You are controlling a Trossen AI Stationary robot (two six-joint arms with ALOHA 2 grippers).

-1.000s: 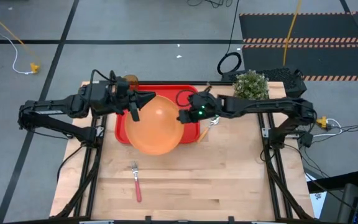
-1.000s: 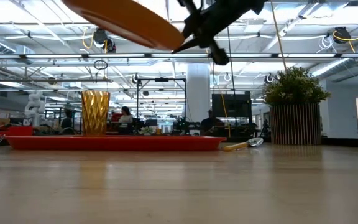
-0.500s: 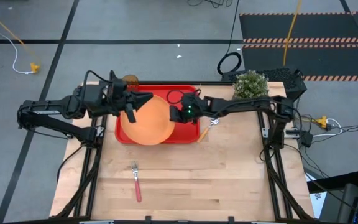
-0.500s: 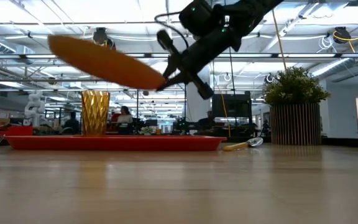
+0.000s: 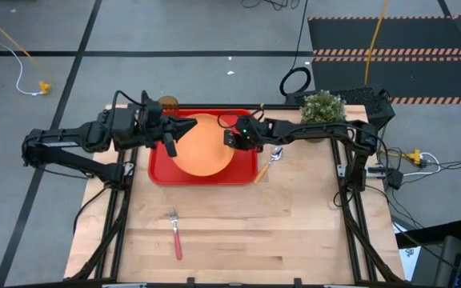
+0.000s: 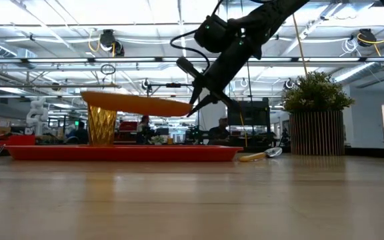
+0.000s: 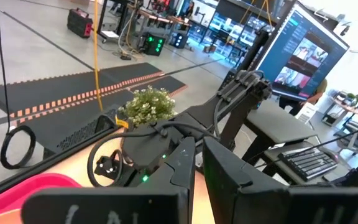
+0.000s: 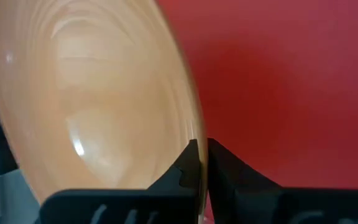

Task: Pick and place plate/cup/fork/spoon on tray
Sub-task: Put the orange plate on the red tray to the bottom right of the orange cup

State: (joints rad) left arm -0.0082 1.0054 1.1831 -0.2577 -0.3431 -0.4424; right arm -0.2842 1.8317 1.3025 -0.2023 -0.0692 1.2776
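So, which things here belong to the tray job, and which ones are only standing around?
Part of the job:
- plate, held by the right gripper above the tray
- cup, beyond the tray's far edge
- spoon, beside the tray
- fork, on the table

Only standing around:
- potted plant
- black cable loop on the floor

Your stock, by surface: plate (image 8: 98,99), smooth orange plastic with a soft gloss. Tray (image 5: 162,170), glossy red plastic. Desk (image 5: 294,224), pale matt wood in planks. Fork (image 5: 174,232), shiny metal tines, pink handle. Cup (image 6: 102,121), translucent, ribbed amber.
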